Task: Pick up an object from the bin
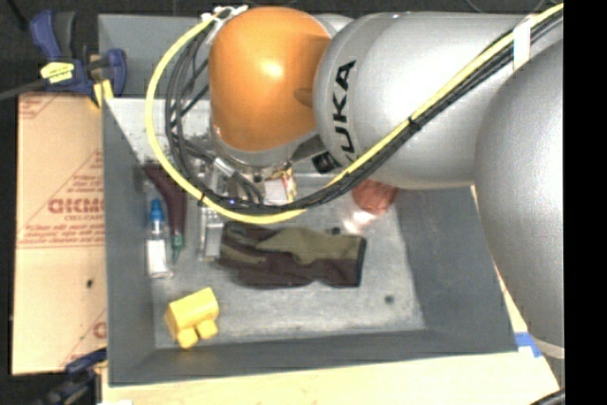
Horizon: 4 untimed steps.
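**A:** Where is the gripper?

**B:** The gripper (212,234) is left of the frame's middle, low in the bin (313,316). It sits under the orange cover (261,76) on the wrist of the arm (427,100), which comes in from the right. Its metal end is right at the left edge of a dark cloth (296,257).

**A:** Is it apart or together?

**B:** I cannot tell. The wrist and its cables hide most of it, and I cannot see anything clamped in it.

**A:** Describe the cloth.

**B:** It is olive and dark brown, crumpled flat, and lies across the lower middle of the bin floor. Whether the gripper touches it I cannot say.

**A:** What lies nearby?

**B:** Just left of the gripper is a clear tube (155,240) with a blue cap, lying up and down the frame, with a thin green stick (176,248) beside it. Above those is a dark maroon strip (167,194). A yellow block (193,316) sits in the lower left corner, apart from the cloth. A pink lump (374,198) shows at the arm's lower edge, up and to the right of the cloth.
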Tool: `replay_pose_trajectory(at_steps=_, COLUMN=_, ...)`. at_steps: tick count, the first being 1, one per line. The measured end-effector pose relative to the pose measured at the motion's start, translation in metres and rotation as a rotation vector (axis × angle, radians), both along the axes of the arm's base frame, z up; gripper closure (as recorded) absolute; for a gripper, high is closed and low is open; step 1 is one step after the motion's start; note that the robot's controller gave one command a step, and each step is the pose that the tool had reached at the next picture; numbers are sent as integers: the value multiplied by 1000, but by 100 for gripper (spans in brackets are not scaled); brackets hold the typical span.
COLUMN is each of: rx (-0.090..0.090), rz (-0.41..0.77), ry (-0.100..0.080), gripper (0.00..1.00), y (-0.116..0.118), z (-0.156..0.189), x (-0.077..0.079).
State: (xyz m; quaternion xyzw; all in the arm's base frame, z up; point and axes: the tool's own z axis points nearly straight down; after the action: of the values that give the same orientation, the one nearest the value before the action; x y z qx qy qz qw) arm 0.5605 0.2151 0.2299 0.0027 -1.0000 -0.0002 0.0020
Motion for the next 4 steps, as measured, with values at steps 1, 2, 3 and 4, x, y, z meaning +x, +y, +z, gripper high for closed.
replay_pose_trajectory(at_steps=1, rx=1, rz=-5, ry=-7, gripper=0, y=-2, z=5, x=1)
replay_pose_trajectory(at_steps=2, rx=3, rz=3, ry=-9, gripper=0, y=-42, z=-54, x=-8)
replay_pose_trajectory(at_steps=3, rx=1, rz=165, ry=-12, gripper=0, y=-81, z=-130, x=-13)
replay_pose_trajectory(at_steps=4, rx=4, rz=117, ry=-7, gripper=0, y=-117, z=-158, x=-17)
